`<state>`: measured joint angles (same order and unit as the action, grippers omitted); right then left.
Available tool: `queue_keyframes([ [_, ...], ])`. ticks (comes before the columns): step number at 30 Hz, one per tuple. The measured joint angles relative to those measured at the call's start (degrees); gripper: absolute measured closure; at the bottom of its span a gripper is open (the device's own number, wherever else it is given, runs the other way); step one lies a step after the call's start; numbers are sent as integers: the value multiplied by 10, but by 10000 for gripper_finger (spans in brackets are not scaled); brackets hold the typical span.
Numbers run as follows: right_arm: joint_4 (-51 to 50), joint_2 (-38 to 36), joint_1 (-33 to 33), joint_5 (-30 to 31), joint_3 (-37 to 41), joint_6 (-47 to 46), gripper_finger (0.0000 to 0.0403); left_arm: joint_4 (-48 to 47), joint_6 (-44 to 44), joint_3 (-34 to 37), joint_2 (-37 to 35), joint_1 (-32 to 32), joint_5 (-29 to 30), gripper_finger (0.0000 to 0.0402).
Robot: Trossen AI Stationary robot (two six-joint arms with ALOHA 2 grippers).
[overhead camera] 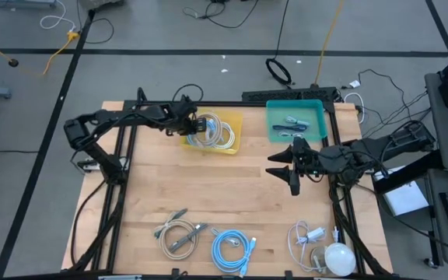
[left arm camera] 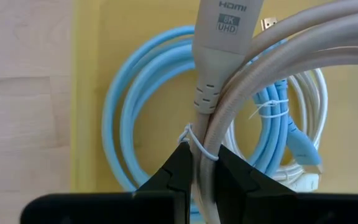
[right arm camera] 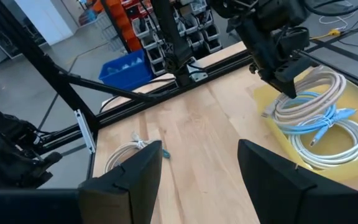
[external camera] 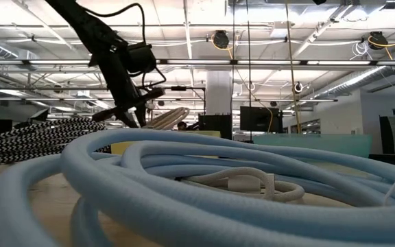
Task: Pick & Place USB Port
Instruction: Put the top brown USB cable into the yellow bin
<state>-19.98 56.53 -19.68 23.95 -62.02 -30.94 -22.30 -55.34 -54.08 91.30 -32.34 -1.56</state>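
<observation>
My left gripper (overhead camera: 197, 124) hangs over the yellow tray (overhead camera: 237, 145) at the table's far middle, shut on a coiled beige cable (right arm camera: 312, 87) whose grey plug (left arm camera: 225, 37) reads HDMI. In the tray lie a light-blue coil (left arm camera: 126, 124) and a white cable (right arm camera: 328, 146). My right gripper (overhead camera: 290, 167) hovers open above the table to the tray's right, nothing between its fingers (right arm camera: 135, 180). Which cable has a USB port, I cannot tell. My left gripper pinches the beige coil's gathered strands (left arm camera: 204, 146) between its two fingers, right at the thin white tie under the plug's ribbed collar. The fingers slant down from the table's left. The coil hangs tilted over the tray; whether its lower loops touch the cables there, I cannot tell.
A teal tray (overhead camera: 274, 134) with dark cables stands right of the yellow one. Along the near edge lie a beige-grey coil (overhead camera: 179, 233), a light-blue coil (overhead camera: 232, 249), and a white cable (overhead camera: 306, 237) beside a white round thing (overhead camera: 339, 257). Bare wood lies between.
</observation>
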Motion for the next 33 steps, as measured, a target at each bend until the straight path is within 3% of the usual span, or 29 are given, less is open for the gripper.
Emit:
queue_keyframes([
  [3, 0, 0, 0, 0, 0, 2, 200, -14, 4, -1, -9, 0, 13, 334],
  [10, 0, 0, 0, -1, 0, 5, 200, -195, 37, -64, -13, -5, 98, 314],
  [19, 0, 0, 0, -2, 0, 15, 200, -198, 77, -142, -13, 9, 115, 311],
  [33, 0, 0, 1, -14, 0, 18, 200, -228, 109, -140, -5, 11, 104, 309],
])
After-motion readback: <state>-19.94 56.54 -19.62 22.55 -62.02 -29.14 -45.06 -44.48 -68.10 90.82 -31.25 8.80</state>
